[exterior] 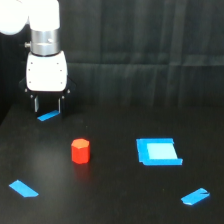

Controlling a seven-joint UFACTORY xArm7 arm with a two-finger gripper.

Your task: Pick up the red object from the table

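The tool (48, 104) hangs in the upper left, its fingers apart and holding nothing. The red object (80, 151) stands lower and to the right on the worktop (110, 200).

A blue square (159, 151) lies flat toward four o'clock from the middle of the exterior view; its centre is paler than its rim, and its lower edge runs out a little to the exterior view's right. Three blue tape strips lie well apart from it and from each other. One blue tape strip (48, 116) sits at about nine o'clock, short and slanted. A second blue tape strip (23, 188) lies near eight o'clock, tilted down toward the exterior view's right. A third blue tape strip (195, 196) lies at five o'clock, below the square, tilted up toward the right. A dark, faintly folded backdrop (150, 35) fills the twelve o'clock band.
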